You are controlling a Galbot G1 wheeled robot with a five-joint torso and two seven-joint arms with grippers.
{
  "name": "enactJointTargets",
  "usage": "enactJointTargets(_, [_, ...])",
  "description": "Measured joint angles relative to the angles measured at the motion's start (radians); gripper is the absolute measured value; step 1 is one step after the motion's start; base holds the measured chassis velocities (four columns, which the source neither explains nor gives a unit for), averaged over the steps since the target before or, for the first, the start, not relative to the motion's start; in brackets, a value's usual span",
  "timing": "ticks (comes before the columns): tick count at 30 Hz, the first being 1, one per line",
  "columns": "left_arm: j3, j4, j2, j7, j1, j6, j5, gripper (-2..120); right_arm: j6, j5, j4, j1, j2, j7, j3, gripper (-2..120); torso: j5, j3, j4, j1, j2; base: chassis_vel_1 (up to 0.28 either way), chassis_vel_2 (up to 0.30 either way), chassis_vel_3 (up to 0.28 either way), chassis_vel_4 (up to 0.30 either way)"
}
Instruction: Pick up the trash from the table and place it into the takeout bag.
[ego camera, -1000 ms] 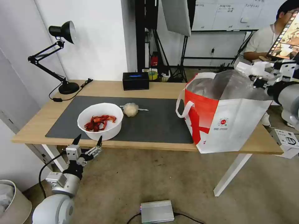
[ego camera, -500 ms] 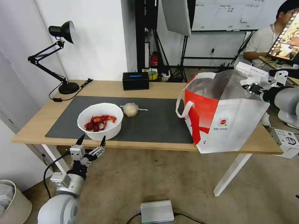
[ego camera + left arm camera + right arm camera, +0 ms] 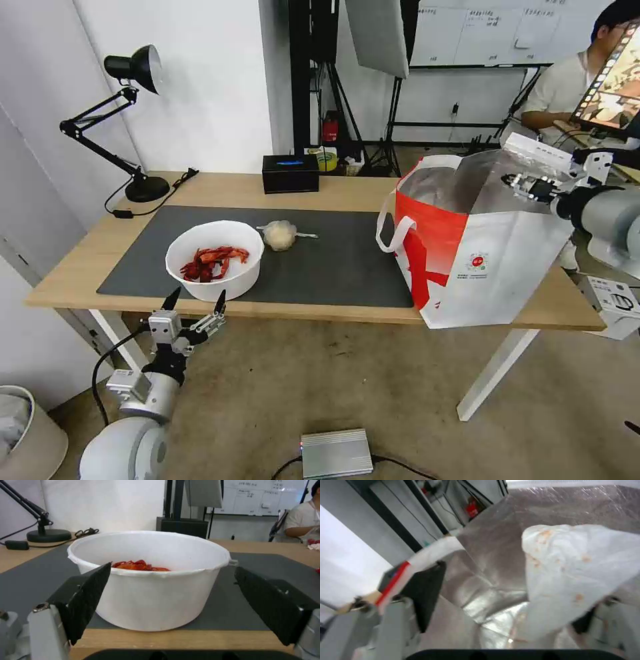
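Note:
A white bowl [image 3: 213,260] of red crayfish shells sits on the dark mat [image 3: 333,267] near the table's [image 3: 73,273] front edge. My left gripper [image 3: 195,301] is open just above and in front of that edge, its fingers either side of the bowl [image 3: 150,590] but short of it. A small knotted clear bag [image 3: 280,235] lies at the bowl's right, towards the back. The takeout bag [image 3: 493,267] stands open at the table's right end. My right gripper [image 3: 521,183] is over its mouth, open, with a stained white tissue [image 3: 573,575] loose by one finger above the foil lining [image 3: 493,562].
A black desk lamp [image 3: 133,133] stands at the back left and a black box [image 3: 290,173] at the back middle. On the floor are a silver box [image 3: 337,453] and a pale bin [image 3: 27,427]. A person sits behind the bag's corner.
My right gripper has come down and left from above the bag's right corner to its mouth, bringing the tissue. The left gripper has shifted slightly to the right.

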Motion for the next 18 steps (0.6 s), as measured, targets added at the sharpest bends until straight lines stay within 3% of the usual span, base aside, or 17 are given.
enactJointTargets(5, [0.0,0.001,-0.002,0.0,0.0,0.0,0.0,100,0.013,-0.055,0.002,0.027,0.001,0.002,-0.028,98,0.0,0.0,0.0,0.0,0.0,0.0,0.0,0.0,0.0])
enactJointTargets(18, [0.003,0.007,-0.009,0.0,-0.001,-0.001,0.002,100,-0.13,-0.238,0.014,0.178,-0.019,-0.008,-0.208,100,-0.0001,0.0,0.0,0.0,0.0,0.0,0.0,0.0,0.0])
